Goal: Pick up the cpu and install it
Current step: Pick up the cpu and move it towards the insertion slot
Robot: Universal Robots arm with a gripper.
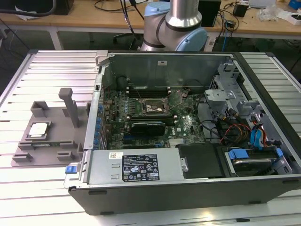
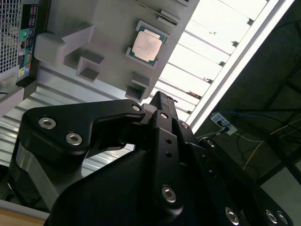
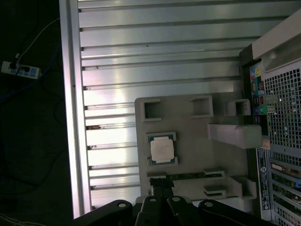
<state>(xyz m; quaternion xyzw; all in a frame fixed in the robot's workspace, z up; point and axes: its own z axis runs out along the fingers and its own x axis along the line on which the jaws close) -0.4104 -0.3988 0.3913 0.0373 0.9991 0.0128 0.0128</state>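
The cpu is a small silvery square chip lying flat in a recess of the grey plastic tray, at the exterior view's left of the open computer case. Both wrist views look down on the cpu from well above. My gripper hangs over the tray's edge, apart from the chip, with its black fingers shut together and holding nothing. Inside the case, the black motherboard socket frame lies in the middle of the board.
The tray carries an upright block and several low blocks around the chip. The case stands on a ribbed metal table. Cables and drive bays crowd the case at the exterior view's right. The arm's base rises behind the case.
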